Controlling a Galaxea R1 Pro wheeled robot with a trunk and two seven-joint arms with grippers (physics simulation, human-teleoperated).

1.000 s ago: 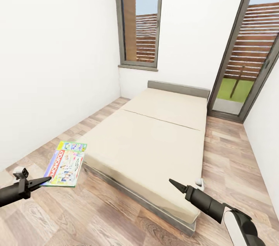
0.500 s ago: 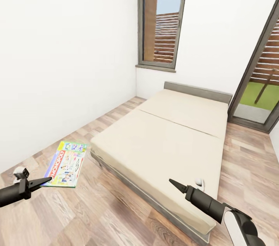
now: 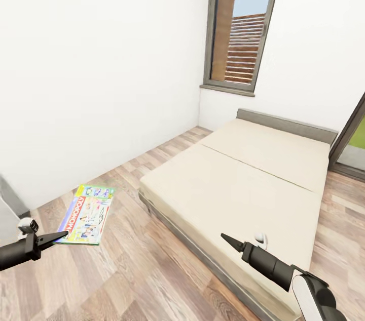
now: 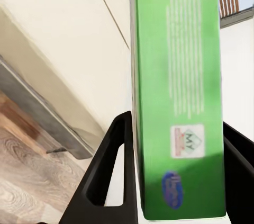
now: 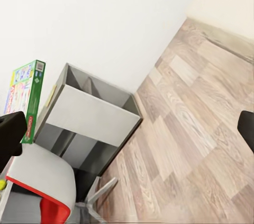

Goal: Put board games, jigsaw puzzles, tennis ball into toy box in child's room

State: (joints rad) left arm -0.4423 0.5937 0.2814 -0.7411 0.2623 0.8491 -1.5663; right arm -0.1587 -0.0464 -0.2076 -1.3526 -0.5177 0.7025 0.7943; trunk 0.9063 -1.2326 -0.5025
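**Board game carried beside the bed**

From the head view we see the bed (image 3: 253, 179) with its two cream pads lying bare along the wall under a tall window (image 3: 242, 27); the left gripper (image 3: 53, 236) reaches in at the lower left with the pale green Monopoly board game (image 3: 85, 213) at its tip, above the wood floor (image 3: 142, 280); the right gripper (image 3: 229, 241) points forward over the near edge of the bed, and from here we cannot tell how far its jaws stand apart.

In the left wrist view the board game's green side fills the space between the two black fingers (image 4: 108, 176); the jaws are closed against it, with the bed beyond.

In the right wrist view we see the board game held on edge near a grey shelf unit (image 5: 90, 123) and a white chair with a red edge (image 5: 39, 187); one dark fingertip shows at either border with open floor between, so the right jaws stand wide and hold nothing.
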